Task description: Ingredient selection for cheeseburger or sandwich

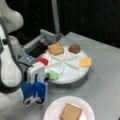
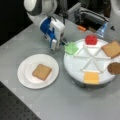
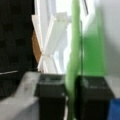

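The gripper (image 3: pixel 68 97) is closed on the green lettuce piece (image 3: pixel 75 65); in the wrist view the thin green sheet runs up between the two dark fingers (image 3: pixel 51 97). In both front views the lettuce (image 1: pixel 53 74) (image 2: pixel 71 48) sits at the rim of the white divided tray (image 1: pixel 72 75) (image 2: pixel 75 67), on the side nearest the blue-and-white gripper (image 1: pixel 46 75) (image 2: pixel 62 43), and it appears lifted slightly above its compartment, though that is hard to judge. The tray also carries a red tomato piece (image 2: pixel 91 39), a bread slice (image 2: pixel 111 49), a brown round patty (image 2: pixel 114 68) and a yellow cheese square (image 2: pixel 91 78), each in its own wedge. On the grey table (image 2: pixel 62 100), a white plate (image 2: pixel 25 77) beside the tray holds one bread slice (image 2: pixel 41 71) alone at its centre.
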Motion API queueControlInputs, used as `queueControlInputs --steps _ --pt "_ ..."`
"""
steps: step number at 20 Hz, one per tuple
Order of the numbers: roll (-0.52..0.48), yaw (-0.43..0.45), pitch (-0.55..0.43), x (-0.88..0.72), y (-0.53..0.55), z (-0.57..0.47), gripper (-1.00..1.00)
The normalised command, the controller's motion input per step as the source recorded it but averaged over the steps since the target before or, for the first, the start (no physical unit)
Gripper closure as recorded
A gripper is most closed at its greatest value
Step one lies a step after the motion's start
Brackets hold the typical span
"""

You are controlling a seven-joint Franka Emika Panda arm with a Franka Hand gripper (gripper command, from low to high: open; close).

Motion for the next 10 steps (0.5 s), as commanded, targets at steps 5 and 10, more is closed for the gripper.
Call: queueControlInputs --steps 5,10 --pt "0.094 -0.025 -0.062 0.12 0.01 0.1 1.0" --pt "0.105 0.012 -0.007 0.1 -0.16 0.22 1.0"
